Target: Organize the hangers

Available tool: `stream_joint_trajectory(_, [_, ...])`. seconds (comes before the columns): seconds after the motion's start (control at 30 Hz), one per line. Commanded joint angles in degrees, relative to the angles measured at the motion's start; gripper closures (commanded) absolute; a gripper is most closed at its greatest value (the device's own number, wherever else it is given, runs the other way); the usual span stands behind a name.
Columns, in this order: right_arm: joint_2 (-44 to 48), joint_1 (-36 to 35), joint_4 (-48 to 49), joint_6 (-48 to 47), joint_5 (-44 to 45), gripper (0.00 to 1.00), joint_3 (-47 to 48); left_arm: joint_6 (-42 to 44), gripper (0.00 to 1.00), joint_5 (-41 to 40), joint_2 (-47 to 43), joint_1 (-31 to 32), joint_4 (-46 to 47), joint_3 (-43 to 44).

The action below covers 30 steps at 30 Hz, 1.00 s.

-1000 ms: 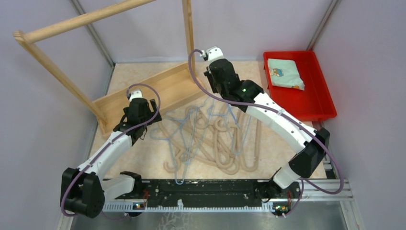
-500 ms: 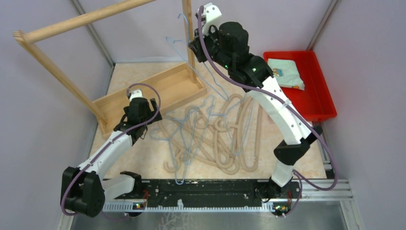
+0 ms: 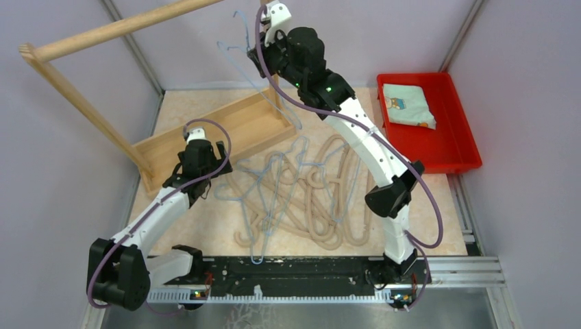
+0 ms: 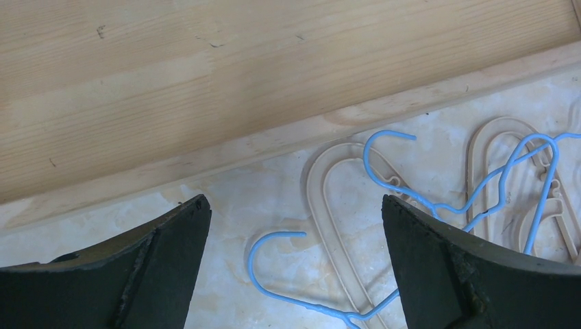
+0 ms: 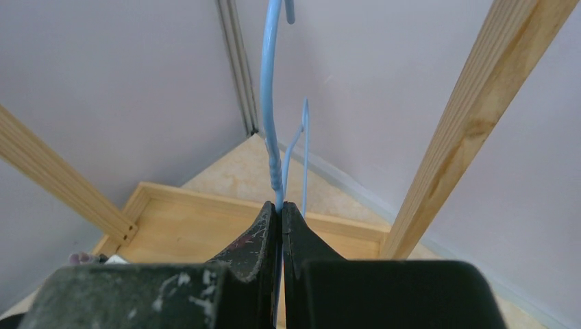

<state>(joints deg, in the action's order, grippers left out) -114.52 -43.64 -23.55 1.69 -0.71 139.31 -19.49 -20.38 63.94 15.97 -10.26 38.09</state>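
Note:
A tangle of hangers (image 3: 301,199), thin light-blue wire ones and thicker beige ones, lies on the table between the arms. My right gripper (image 3: 259,63) is raised high by the wooden rack's upright and is shut on the neck of one light-blue hanger (image 3: 229,46), whose hook rises above the fingers in the right wrist view (image 5: 268,103). My left gripper (image 3: 200,171) hovers low at the pile's left edge, open wide. Below it the left wrist view shows a blue hook (image 4: 257,247) and a beige hanger (image 4: 314,185), with nothing between the fingers.
The tall wooden rack has a slanted rail (image 3: 116,27) at the upper left, an upright post (image 5: 473,116), and a shallow wooden base tray (image 3: 226,130). A red bin (image 3: 445,147) with a folded cloth (image 3: 408,106) stands at the right. Grey walls close in the table.
The right arm has lifted the light-blue hanger off the pile and carried it up and leftward beside the rack's post. The left arm has stayed still and open.

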Motion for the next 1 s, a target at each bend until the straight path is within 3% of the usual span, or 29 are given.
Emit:
stream_joint_trajectory(0.0, [0.42,0.82,12.12,-0.2,1.16,1.0,4.57,1.17,0.0,0.32,-0.35,-0.25,0.95,1.25])
stream_joint_trajectory(0.37, [-0.99,1.14,19.23,-0.35,0.83,1.0,3.31,0.91,0.0,1.07,2.06,-0.3,1.43,2.63])
stream_joint_trajectory(0.57, [-6.36,1.18,27.05,-1.08,4.52,1.0,5.88,1.28,0.0,2.06,3.03,-0.32,0.67,4.74])
stream_joint_trajectory(0.97, [-16.21,1.26,33.73,-0.93,8.52,1.0,13.25,0.82,0.0,2.83,-0.47,-0.33,-3.81,3.53])
